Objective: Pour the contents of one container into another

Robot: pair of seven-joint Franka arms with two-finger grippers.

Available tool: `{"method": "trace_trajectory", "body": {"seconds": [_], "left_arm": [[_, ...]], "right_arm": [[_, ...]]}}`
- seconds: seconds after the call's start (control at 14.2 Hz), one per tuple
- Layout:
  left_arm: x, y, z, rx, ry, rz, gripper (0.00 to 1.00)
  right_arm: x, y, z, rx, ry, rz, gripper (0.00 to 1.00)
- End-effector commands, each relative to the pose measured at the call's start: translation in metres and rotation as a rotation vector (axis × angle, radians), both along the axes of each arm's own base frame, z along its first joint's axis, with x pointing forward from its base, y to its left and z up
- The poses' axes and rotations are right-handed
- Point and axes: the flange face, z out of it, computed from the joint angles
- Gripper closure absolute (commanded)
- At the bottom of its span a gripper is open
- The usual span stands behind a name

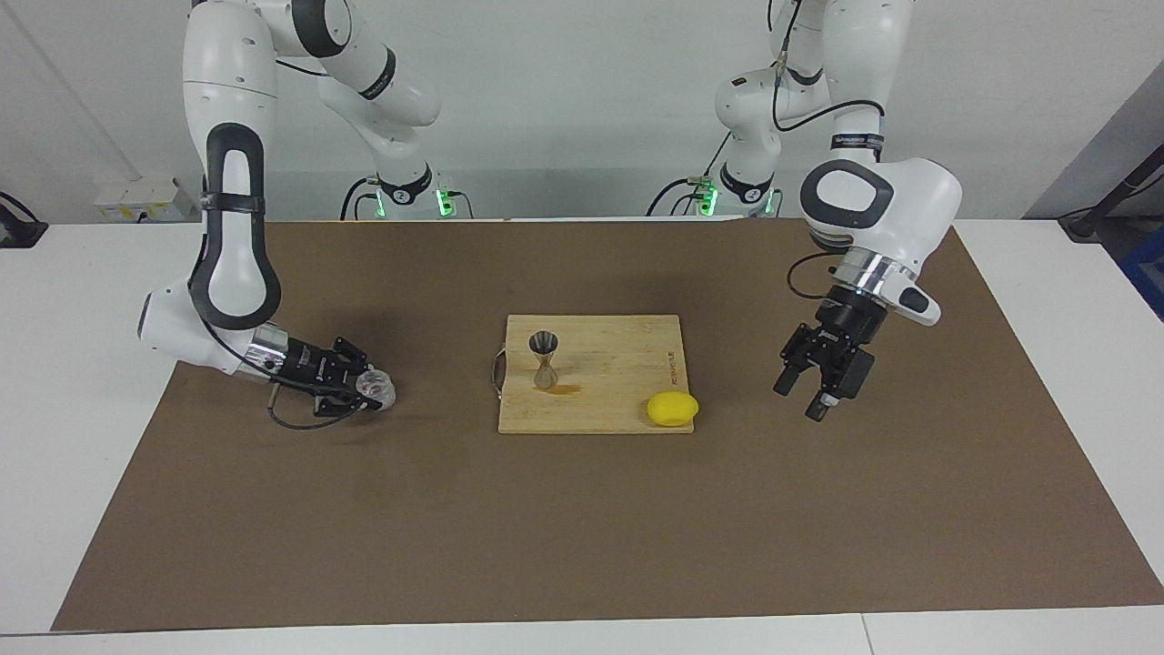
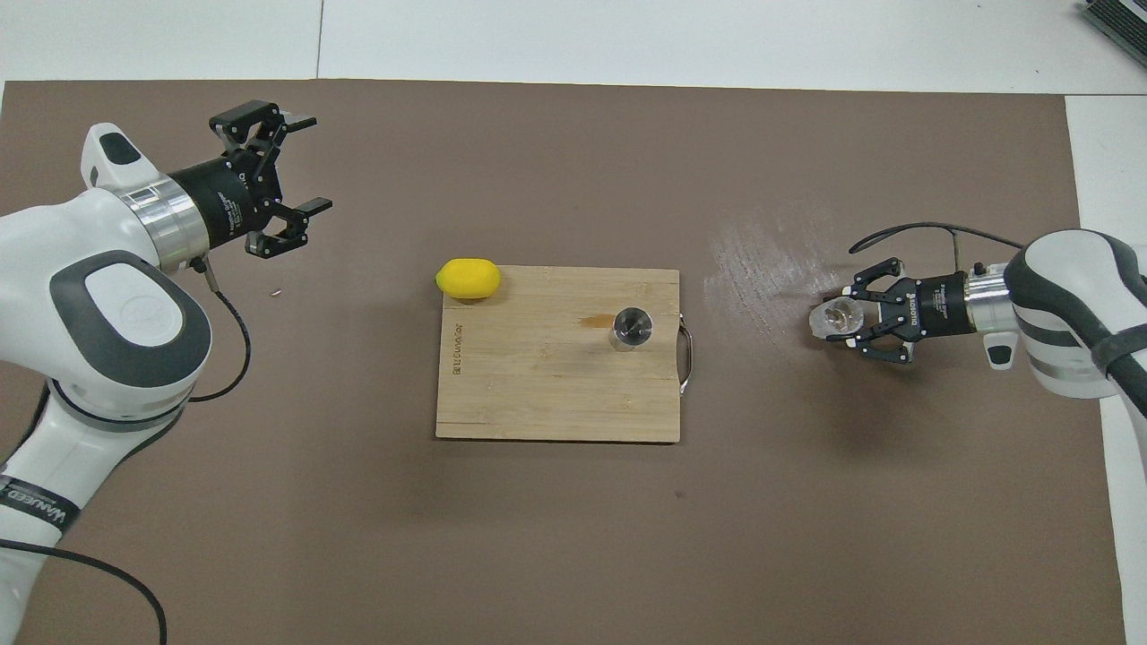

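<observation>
Your right gripper point(image 1: 375, 389) is low over the brown mat point(image 1: 582, 528) at the right arm's end of the counter point(image 1: 55, 364), tilted about halfway over, jaws clenched on the glass tumbler point(image 1: 377, 387). In the overhead view the tumbler point(image 2: 834, 319) sits between the fingertips point(image 2: 851, 294), well apart from the cutting board point(image 2: 538, 394). You can't tell whether the glass rests on the mat or hangs just above it.

Steel jigger point(image 1: 544, 358) stands upright on the board point(image 1: 618, 400), near its handle edge toward the right arm's end. Small brownish stain point(image 2: 593, 320) on the wood just beside the jigger point(image 2: 631, 328).

Lemon point(image 1: 672, 408) sits at the board corner far from the robots, toward the left arm's end, overhanging the edge.

Your left gripper point(image 1: 809, 391) moves through the air over bare mat at the left arm's end, jaws released, nothing in them; the spread shows clearly from overhead point(image 2: 296, 170).
</observation>
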Motion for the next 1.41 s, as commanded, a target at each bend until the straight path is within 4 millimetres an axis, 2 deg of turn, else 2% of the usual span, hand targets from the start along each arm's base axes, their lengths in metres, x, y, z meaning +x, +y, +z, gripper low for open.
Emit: {"method": "trace_trajectory", "body": {"seconds": [0.0, 0.07, 0.21, 0.35, 0.49, 0.56, 0.71, 1.06, 1.13, 1.34], "left_arm": [[0.021, 0.005, 0.013, 0.271, -0.073, -0.184, 0.0], [0.026, 0.01, 0.018, 0.358, -0.092, -0.227, 0.0], [0.026, 0.008, 0.025, 0.515, -0.112, -0.315, 0.0], [0.023, 0.008, 0.026, 0.649, -0.041, -0.437, 0.0], [0.02, 0.01, 0.034, 0.738, 0.054, -0.547, 0.0], [0.018, 0.015, 0.037, 0.766, 0.08, -0.612, 0.0], [0.015, 0.036, 0.057, 0.823, 0.096, -0.756, 0.0], [-0.032, 0.068, 0.112, 0.958, 0.114, -1.102, 0.0], [-0.042, 0.077, 0.118, 0.965, 0.131, -1.168, 0.0], [-0.062, 0.077, 0.128, 0.95, 0.186, -1.268, 0.0]], "right_arm": [[-0.004, 0.01, 0.017, 0.008, -0.033, 0.023, 1.0], [0.0, 0.023, 0.027, 0.002, -0.034, 0.031, 1.0], [0.005, 0.051, 0.05, -0.029, -0.017, 0.039, 1.0], [0.013, 0.089, 0.073, -0.092, -0.054, 0.143, 1.0], [0.02, 0.125, 0.093, -0.132, -0.047, 0.171, 1.0], [0.023, 0.143, 0.101, -0.153, -0.03, 0.17, 1.0], [0.03, 0.174, 0.121, -0.206, -0.006, 0.157, 1.0], [0.039, 0.242, 0.157, -0.303, 0.031, 0.109, 1.0], [0.039, 0.254, 0.162, -0.336, 0.028, 0.114, 1.0], [0.035, 0.287, 0.168, -0.405, 0.015, 0.138, 1.0]]}}
